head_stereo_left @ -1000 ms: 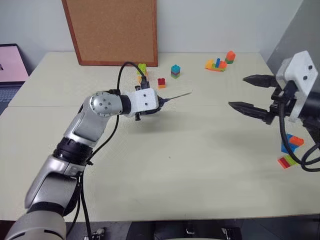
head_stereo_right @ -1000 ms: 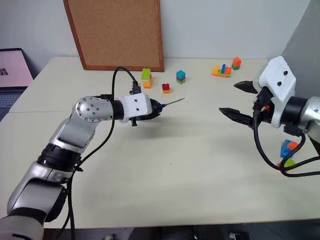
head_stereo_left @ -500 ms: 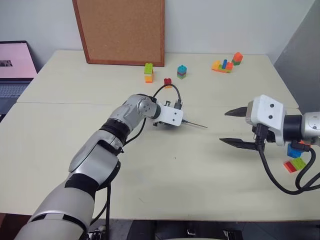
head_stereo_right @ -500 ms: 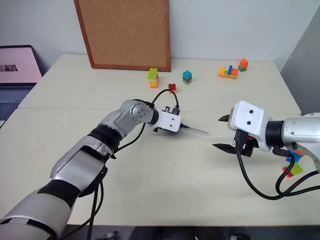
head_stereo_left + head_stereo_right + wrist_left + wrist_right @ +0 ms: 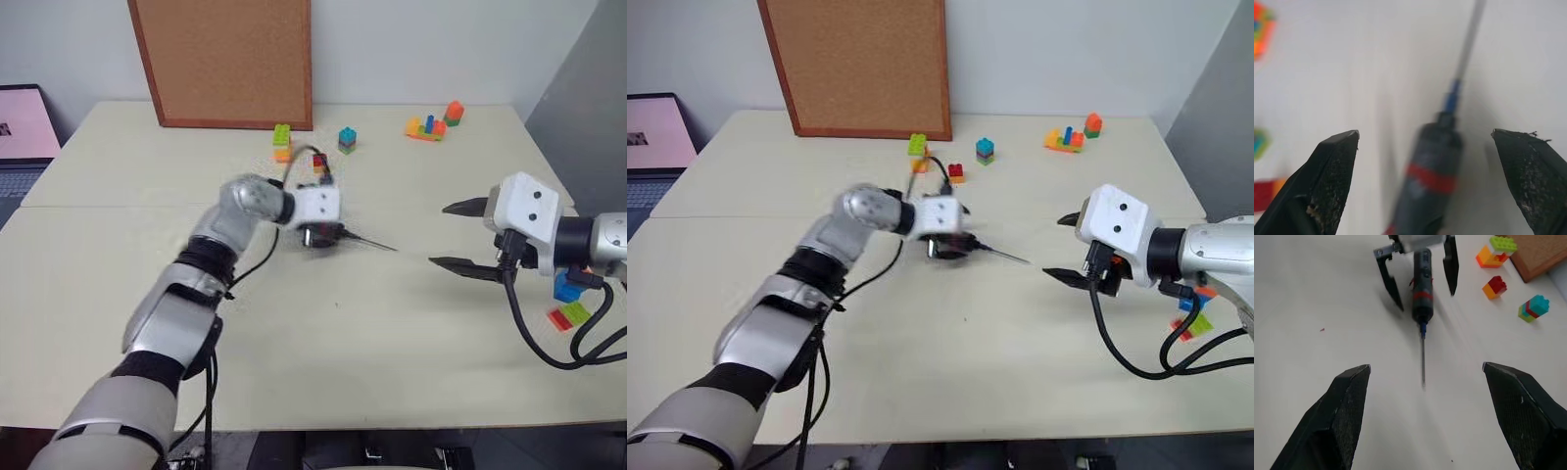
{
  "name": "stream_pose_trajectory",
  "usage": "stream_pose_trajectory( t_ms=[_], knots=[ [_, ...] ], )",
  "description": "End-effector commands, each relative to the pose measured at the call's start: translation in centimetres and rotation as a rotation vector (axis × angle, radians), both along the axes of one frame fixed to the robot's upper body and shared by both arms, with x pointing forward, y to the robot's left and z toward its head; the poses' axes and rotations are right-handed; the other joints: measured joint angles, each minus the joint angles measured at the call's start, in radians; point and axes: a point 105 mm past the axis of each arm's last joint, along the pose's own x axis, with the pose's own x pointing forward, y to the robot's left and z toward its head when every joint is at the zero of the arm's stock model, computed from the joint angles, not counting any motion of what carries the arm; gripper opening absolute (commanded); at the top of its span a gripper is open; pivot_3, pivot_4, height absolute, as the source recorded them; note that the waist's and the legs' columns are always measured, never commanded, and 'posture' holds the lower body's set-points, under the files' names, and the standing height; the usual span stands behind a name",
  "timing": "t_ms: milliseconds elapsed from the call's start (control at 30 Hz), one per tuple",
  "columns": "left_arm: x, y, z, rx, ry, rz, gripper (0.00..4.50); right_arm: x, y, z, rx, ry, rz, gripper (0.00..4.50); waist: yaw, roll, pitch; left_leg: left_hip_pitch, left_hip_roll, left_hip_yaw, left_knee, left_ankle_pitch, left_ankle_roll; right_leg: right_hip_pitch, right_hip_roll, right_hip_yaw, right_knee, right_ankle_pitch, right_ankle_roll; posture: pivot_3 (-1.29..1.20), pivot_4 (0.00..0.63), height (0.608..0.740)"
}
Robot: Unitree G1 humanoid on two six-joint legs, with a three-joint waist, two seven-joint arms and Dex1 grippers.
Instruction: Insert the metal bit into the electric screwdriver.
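Left claw (image 5: 1418,271) now spread, screwdriver (image 5: 1427,183) loose between fingers

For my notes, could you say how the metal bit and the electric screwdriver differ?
The metal bit is a thin grey rod; the electric screwdriver is a thick black barrel with a red band. The screwdriver sits between the left hand's open fingers; the bit juts beyond them. Both form one straight line.

The left gripper (image 5: 1425,142) has its two black fingers (image 5: 1327,181) spread wide apart. Between them, touching neither, lies the electric screwdriver (image 5: 1427,186), black with a red band, pointing away from the hand. The metal bit (image 5: 1469,39) sticks straight out of its blue tip. Blurred coloured blocks (image 5: 1261,29) sit off beyond one finger.
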Motion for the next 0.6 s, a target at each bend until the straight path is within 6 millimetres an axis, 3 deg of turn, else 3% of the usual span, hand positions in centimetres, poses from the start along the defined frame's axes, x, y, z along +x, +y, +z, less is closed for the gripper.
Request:
stream_pose_trajectory(
  t_ms=[33, 233, 333, 433, 600],
  knots=[
    [-3.2, 6.1, 2.4, -0.185, 0.146, 0.11, 4.49, -0.2, -1.5, 1.0, 0.021, -0.097, -0.052, 3.85, -0.009, 0.0, 0.0, 0.001, 0.0, -0.001, 0.0, 0.0, 0.0, 0.0, 0.0, 0.001, 0.0, 0.0, 0.0, 0.0, 0.15, 0.74],
    [-7.6, 11.6, 2.4, -0.258, 0.251, 0.277, 4.49, -1.4, -3.1, -0.1, 0.085, -0.087, -0.049, 3.85, -0.007, 0.0, 0.0, 0.001, 0.001, -0.005, 0.002, 0.0, 0.0, 0.0, -0.002, -0.002, 0.006, -0.001, 0.001, 0.0, 0.15, 0.74],
    [-9.3, 13.8, 1.1, -0.232, 0.288, 0.356, 4.49, -1.9, -3.9, -0.4, 0.108, -0.073, -0.056, 3.85, -0.002, 0.0, 0.0, 0.003, 0.0, -0.005, 0.005, 0.0, 0.0, 0.001, -0.003, -0.001, 0.008, -0.004, 0.005, 0.0, 0.15, 0.74],
    [-9.9, 15.0, 0.3, -0.248, 0.301, 0.415, 4.49, -2.3, -4.4, -0.7, 0.116, -0.052, -0.046, 3.85, 0.003, 0.0, 0.0, 0.007, -0.001, -0.004, 0.006, 0.0, 0.0, 0.004, -0.004, 0.001, 0.009, -0.003, 0.006, 0.0, 0.15, 0.74],
    [-9.7, 14.9, -0.6, -0.278, 0.298, 0.439, 4.49, -2.3, -4.9, -1.3, 0.098, -0.037, -0.036, 3.85, 0.003, -0.001, 0.001, 0.019, -0.001, -0.004, 0.005, 0.0, 0.001, 0.015, -0.004, 0.0, 0.009, -0.004, 0.005, 0.0, 0.15, 0.74]
  ],
)
